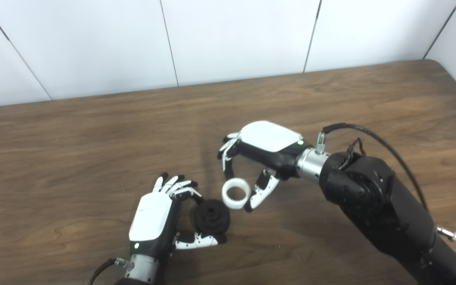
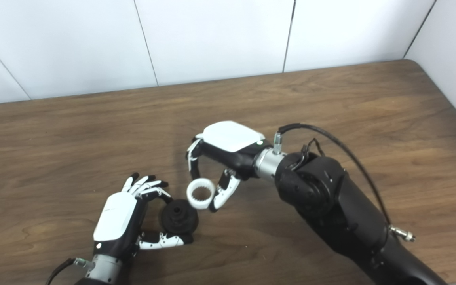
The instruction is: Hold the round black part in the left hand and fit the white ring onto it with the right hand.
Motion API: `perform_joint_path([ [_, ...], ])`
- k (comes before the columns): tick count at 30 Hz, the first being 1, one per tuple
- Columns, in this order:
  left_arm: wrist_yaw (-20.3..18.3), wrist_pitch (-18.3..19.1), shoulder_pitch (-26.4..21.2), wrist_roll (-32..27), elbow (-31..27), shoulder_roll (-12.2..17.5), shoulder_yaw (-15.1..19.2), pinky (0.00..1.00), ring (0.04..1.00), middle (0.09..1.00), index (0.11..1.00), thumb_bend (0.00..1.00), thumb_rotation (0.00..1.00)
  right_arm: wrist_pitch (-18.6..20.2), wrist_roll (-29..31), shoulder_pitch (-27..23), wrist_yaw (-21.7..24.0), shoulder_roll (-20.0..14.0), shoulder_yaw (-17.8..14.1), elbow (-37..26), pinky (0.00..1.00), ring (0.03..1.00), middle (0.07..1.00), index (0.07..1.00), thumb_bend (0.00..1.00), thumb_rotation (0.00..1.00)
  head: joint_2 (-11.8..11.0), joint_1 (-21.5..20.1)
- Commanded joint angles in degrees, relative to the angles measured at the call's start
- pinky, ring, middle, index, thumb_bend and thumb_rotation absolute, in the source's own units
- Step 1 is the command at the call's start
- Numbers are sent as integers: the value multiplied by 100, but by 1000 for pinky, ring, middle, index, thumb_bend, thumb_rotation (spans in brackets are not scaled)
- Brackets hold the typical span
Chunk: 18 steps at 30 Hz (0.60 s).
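The round black part (image 1: 212, 216) is stepped with a raised hub and sits at the near middle of the table. My left hand (image 1: 154, 215) is shut on it, thumb below and a finger on its upper edge. The white ring (image 1: 236, 192), toothed on the inside, is just up and right of the black part, nearly touching it. My right hand (image 1: 257, 152) is shut on the ring, pinching it between its fingers (image 1: 227, 164) and thumb. In the right eye view the ring (image 2: 200, 193) sits close above the black part (image 2: 179, 217).
The brown wooden table (image 1: 93, 138) runs to a white panelled wall (image 1: 228, 35) at the back. Its rounded far right corner (image 1: 437, 63) is in view. My thick black right forearm (image 1: 374, 198) with a looping cable crosses the near right.
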Motion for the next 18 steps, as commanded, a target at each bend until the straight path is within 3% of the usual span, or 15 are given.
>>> perform_joint_path([
  [1, -317, 145, 84, 176, 48, -3, -159, 1000, 898, 787, 483, 521, 54, -160, -80, -105, 16, 47, -14, -246, 940, 919, 807, 484, 525, 137, 5, 6],
  [18, -306, 337, 7, 285, 75, -144, -323, 1000, 897, 781, 484, 518, 55, -748, -235, 102, -118, 410, 11, 75, 920, 915, 805, 484, 524, 136, 80, 234],
])
